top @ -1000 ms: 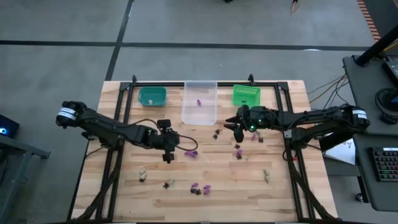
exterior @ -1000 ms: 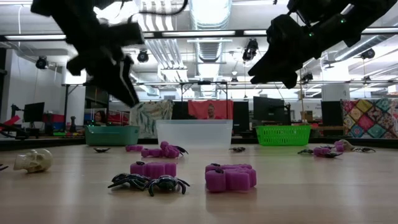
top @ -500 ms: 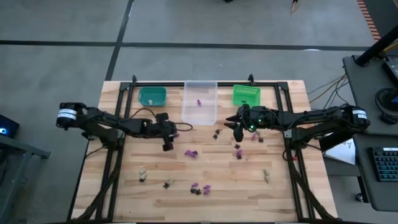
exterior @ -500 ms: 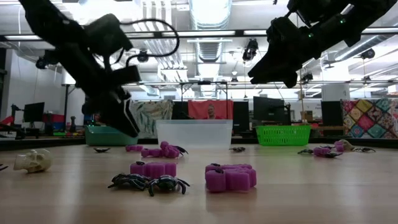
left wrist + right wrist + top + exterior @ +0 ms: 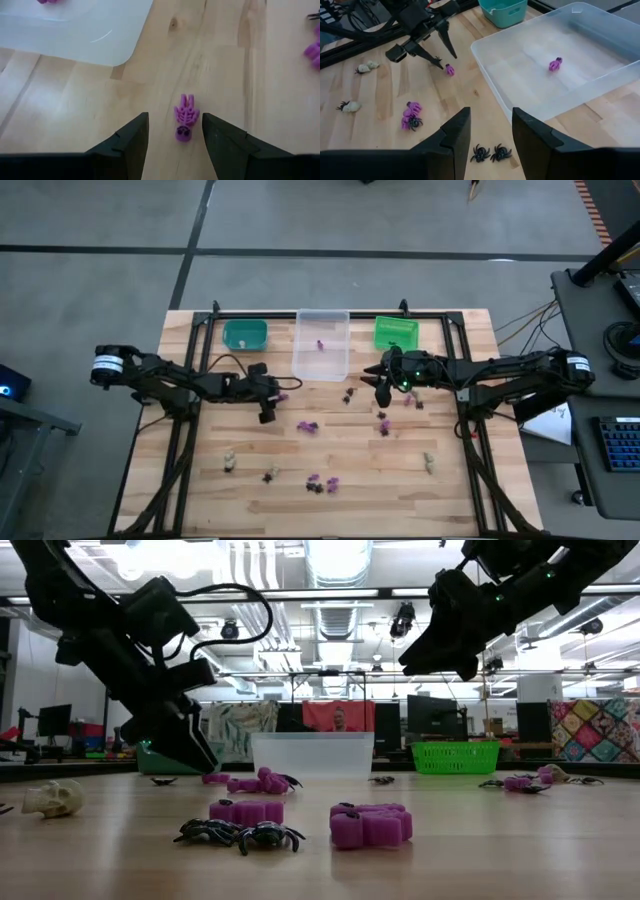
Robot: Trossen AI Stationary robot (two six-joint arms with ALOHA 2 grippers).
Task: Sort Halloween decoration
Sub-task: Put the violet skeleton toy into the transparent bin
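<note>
Left hand [image 5: 175, 131] low over desk [image 5: 400, 470] just left of clear bin [image 5: 322, 355], fingers apart, straddling purple trinket [image 5: 185, 117]. Right hand [image 5: 380, 383] right of bin, fingers apart, empty.

wooden table [image 5: 200, 480] | bins: teal [image 5: 244, 335], clear [image 5: 321, 346], green [image 5: 395, 333] | scattered trinkets [image 5: 307, 426]
</note>
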